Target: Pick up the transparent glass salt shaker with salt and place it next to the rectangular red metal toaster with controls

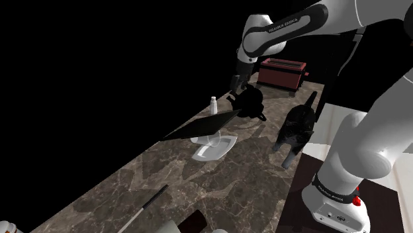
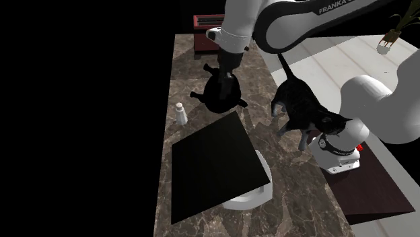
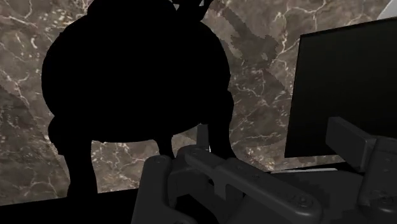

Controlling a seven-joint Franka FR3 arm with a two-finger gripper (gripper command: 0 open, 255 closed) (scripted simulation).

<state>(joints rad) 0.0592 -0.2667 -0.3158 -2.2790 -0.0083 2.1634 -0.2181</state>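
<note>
You are hovering black two-finger gripper (image 1: 237, 88) above round black vessel (image 1: 251, 102), not above target. Small upright clear salt shaker (image 1: 213, 104) is standing free on dark marble counter (image 1: 218, 185), toward shoulder view's left of hand, lower, apart, long axis vertical. Dark red rectangular toaster (image 1: 283, 71) is sitting beyond hand. Gripper's opening: open.

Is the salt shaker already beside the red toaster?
No, the salt shaker stands alone by the counter edge, well away from the toaster.
</note>
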